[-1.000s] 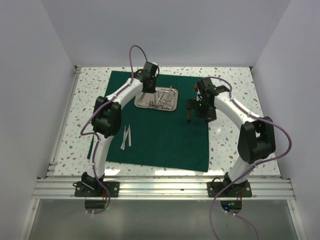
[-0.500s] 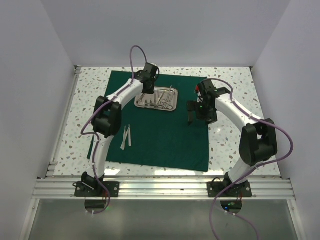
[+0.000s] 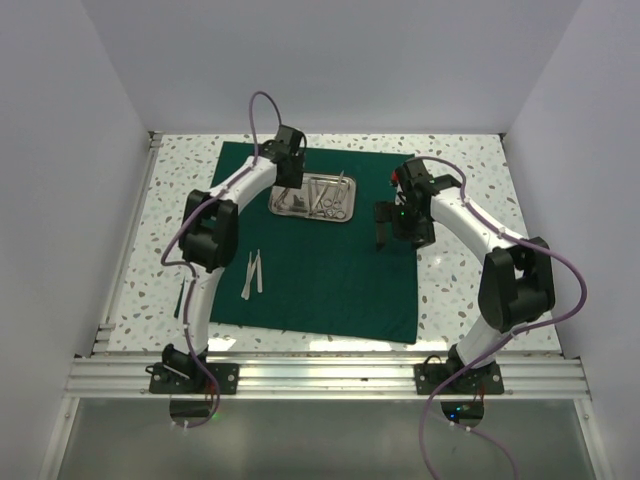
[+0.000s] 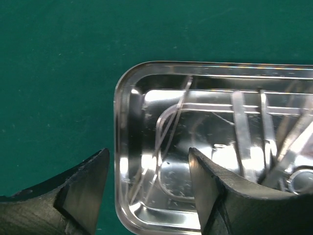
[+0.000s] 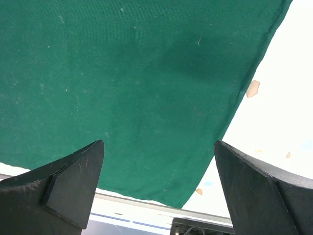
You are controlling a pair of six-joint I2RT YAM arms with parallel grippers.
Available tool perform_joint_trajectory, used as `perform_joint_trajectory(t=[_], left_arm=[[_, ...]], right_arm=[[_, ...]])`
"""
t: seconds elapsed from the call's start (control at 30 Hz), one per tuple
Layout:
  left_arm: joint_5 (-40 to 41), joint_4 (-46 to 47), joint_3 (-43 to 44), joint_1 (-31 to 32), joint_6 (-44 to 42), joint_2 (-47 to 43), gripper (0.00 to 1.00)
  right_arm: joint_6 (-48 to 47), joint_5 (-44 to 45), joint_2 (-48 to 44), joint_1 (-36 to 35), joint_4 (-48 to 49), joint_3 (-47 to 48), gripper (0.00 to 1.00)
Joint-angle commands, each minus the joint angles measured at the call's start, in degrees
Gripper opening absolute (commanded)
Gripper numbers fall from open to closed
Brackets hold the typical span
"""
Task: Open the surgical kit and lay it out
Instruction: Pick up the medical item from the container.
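The surgical kit lies opened: its dark green cloth (image 3: 330, 260) is spread flat on the table. The shiny steel tray (image 3: 341, 213) stands on the cloth's far part with several silver instruments (image 3: 328, 195) in it. Two pairs of tweezers (image 3: 252, 272) lie on the cloth at the left. My left gripper (image 3: 287, 190) hangs open over the tray's left end (image 4: 128, 98), one finger (image 4: 83, 191) above cloth and the other (image 4: 210, 188) above the tray, holding nothing. A thin silver instrument (image 4: 168, 132) rests in the tray between them. My right gripper (image 3: 380, 235) stands wide open over bare cloth (image 5: 137, 88).
White speckled tabletop (image 3: 180, 200) surrounds the cloth, and white walls close in the left, right and back. An aluminium rail (image 3: 330, 375) runs along the near edge. The cloth's corner and the table (image 5: 279, 122) show in the right wrist view.
The left gripper's jaws have opened and the gripper has shifted slightly left over the tray's end. The right arm has barely moved.
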State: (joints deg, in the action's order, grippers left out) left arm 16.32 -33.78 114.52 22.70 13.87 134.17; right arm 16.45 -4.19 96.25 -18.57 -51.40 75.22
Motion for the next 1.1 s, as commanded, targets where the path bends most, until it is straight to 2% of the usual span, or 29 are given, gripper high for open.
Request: perform_joint_trajectory(t=[0.0,0.23,0.4,0.67,1.07], left_arm=[[-1.64,1.08,1.85,-1.78,-0.68,2.14,0.69],[-6.2,1.87,1.59,-2.04,-1.12,3.56,0.63],[-6.47,2.14,1.76,-1.87,-1.21,3.56,0.6],[0.99,1.0,3.07,-0.99,-1.56,0.83,0.57],[3.55,0.73,3.17,-0.02,-2.18,-0.05,0.57]], right_arm=[[-0.1,0.32,-0.19,0.2,-0.19,1.24,0.98],[0.16,0.85,0.96,0.2,-0.55,2.91,0.98],[0.43,0.76,1.4,0.29,-0.55,2.83,0.98],[0.34,0.14,2.19,0.2,-0.2,3.09,0.98],[-0.8,0.05,2.37,0.2,-0.11,2.74,0.98]])
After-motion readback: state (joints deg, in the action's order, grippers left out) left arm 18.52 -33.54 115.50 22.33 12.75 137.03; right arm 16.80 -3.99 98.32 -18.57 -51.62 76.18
